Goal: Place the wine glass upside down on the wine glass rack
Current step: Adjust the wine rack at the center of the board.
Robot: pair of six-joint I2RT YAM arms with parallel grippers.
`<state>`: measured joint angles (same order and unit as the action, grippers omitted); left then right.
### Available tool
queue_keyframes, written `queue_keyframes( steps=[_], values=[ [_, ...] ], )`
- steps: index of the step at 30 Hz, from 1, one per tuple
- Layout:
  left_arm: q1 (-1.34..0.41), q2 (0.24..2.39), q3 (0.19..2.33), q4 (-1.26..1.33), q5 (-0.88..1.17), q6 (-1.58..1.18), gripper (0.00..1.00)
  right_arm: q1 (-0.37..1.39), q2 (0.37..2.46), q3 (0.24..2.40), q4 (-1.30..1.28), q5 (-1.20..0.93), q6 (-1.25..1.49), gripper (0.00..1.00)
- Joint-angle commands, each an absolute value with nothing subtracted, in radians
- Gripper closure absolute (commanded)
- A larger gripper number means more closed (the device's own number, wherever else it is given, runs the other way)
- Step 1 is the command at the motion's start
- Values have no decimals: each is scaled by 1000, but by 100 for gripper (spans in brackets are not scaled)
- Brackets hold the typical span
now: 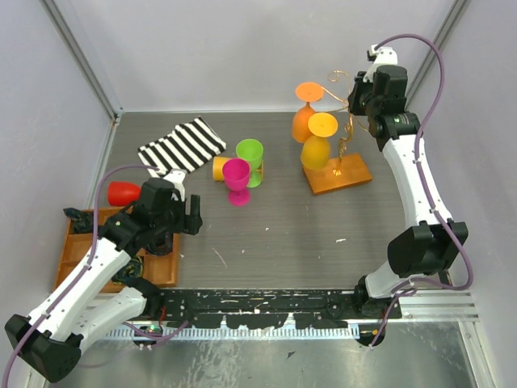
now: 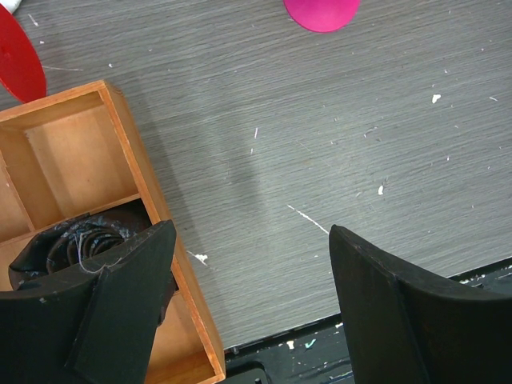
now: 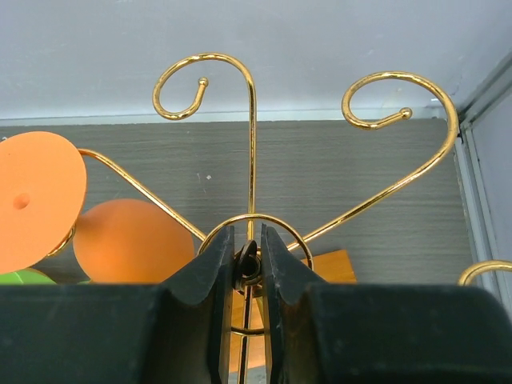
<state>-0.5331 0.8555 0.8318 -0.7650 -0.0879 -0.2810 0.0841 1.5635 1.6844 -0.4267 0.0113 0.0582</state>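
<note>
Left stands wide, right pins the rack.
Left gripper (image 2: 252,272) hangs open and empty at the wooden tray (image 2: 136,152) edge. The pink wine glass (image 1: 237,179) stands upright mid-table. The wine glass rack (image 1: 340,175) carries two orange glasses (image 1: 305,113), with the right gripper (image 3: 246,260) pinched on its wire stem. One tug could topple everything.

orange glass (image 1: 304,121) | amber glass (image 1: 316,151): inverted on wine glass rack (image 1: 344,176) | right end effector (image 1: 356,103) at top
</note>
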Motion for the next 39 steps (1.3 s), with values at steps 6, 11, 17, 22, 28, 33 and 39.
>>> queue_keyframes(
  steps=[6, 11, 17, 22, 28, 33, 39],
  values=[
    [-536, 852, 833, -747, -91, -284, 15, 196, 1426, 1660, -320, 112, 194, 99],
    [-535, 852, 833, -747, -92, -285, 15, 220, 1375, 1623, -277, 136, 230, 99],
    [-535, 853, 834, -747, -91, -284, 15, 260, 1365, 1610, -261, 269, 291, 99],
    [-535, 851, 832, -748, -91, -284, 15, 304, 1370, 1601, -242, 398, 349, 99],
    [-535, 849, 833, -747, -91, -284, 15, 381, 1423, 1665, -257, 574, 369, 99],
    [-535, 846, 833, -747, -91, -284, 15, 432, 1488, 1743, -291, 656, 390, 99],
    [-535, 845, 831, -746, -88, -284, 15, 450, 1511, 1744, -303, 717, 425, 99]
  ],
)
